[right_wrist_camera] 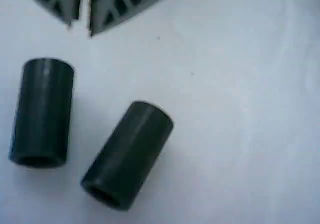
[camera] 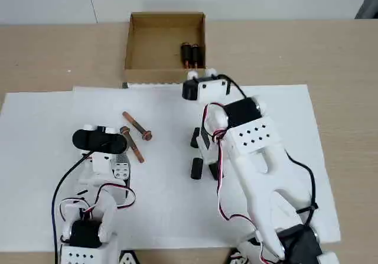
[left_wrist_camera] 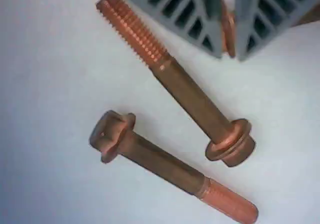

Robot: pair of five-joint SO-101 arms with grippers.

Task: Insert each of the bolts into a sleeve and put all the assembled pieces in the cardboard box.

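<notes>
Two bolts [left_wrist_camera: 192,96] loose on white paper [camera: 47,134], right off the left gripper [left_wrist_camera: 229,57], side by side, not touching, heads at opposite ends. Cannot tell that gripper's grasp. Two black sleeves [right_wrist_camera: 127,154] lying apart just off the right gripper [right_wrist_camera: 80,27], clenched to a thin slit, holding nothing. Beyond the right gripper, cardboard box [camera: 129,45] holding two assembled pieces [camera: 190,54] near one wall.

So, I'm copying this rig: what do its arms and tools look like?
The left arm and right arm have white shells, black motors and loose red, black and white cables; the right arm's plate has small holes. The left tool and right tool are grey, with slotted ribs.
</notes>
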